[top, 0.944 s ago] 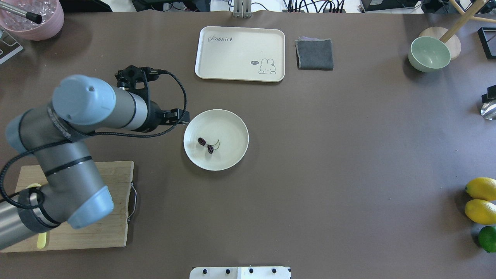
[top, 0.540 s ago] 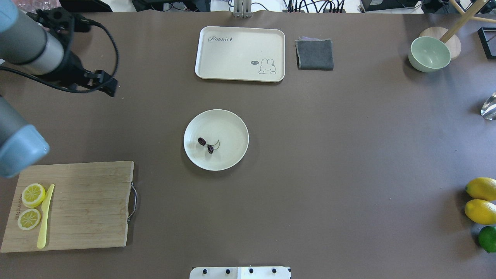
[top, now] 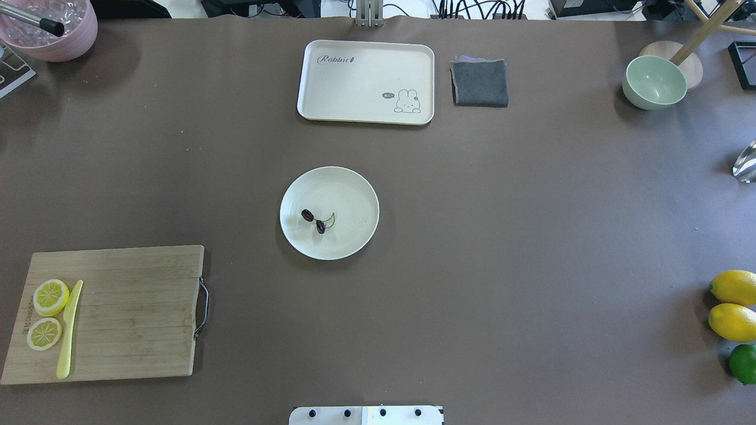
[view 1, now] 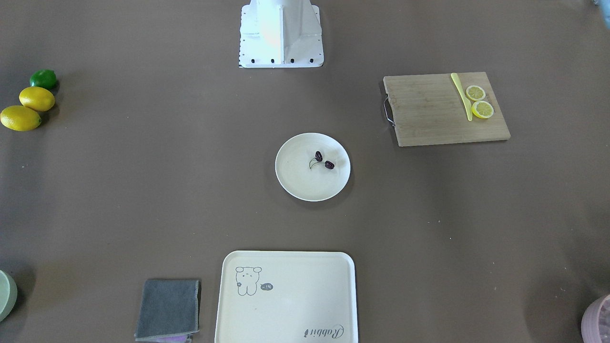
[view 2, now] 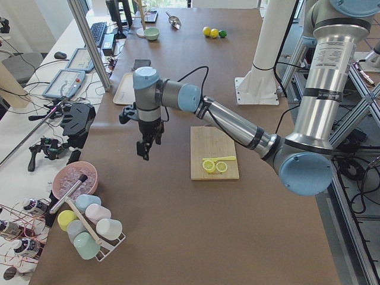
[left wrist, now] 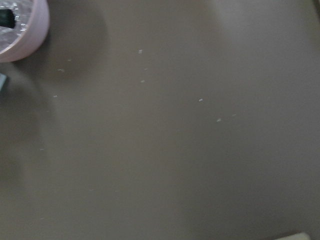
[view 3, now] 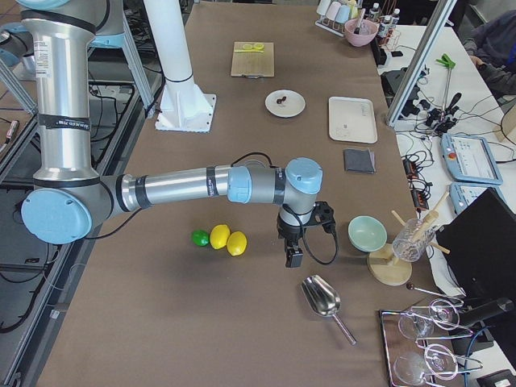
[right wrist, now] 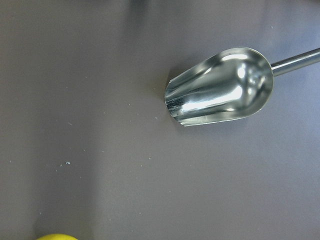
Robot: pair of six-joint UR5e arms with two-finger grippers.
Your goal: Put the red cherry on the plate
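The red cherry (top: 316,221), a dark pair joined by green stems, lies inside the round cream plate (top: 351,198) at the table's middle, left of the plate's centre. The front-facing view also has the cherry (view 1: 323,161) on the plate (view 1: 305,183). Neither arm appears in these two views. My left gripper (view 2: 144,151) hangs over bare table near the pink bowl, seen only in the exterior left view, and is open. My right gripper (view 3: 292,256) hovers near the lemons and scoop, seen only in the exterior right view, empty, though whether it is open or closed is unclear.
A cutting board (top: 130,313) with two lemon slices and a yellow knife sits front left. A cream tray (top: 366,82) and grey cloth (top: 479,82) lie at the back. A green bowl (top: 654,81), lemons (top: 733,304), and a metal scoop (right wrist: 220,87) are on the right.
The left arm has drawn back from beside the plate, swung to the far left and left the overhead view. The cherry has stayed on the plate.
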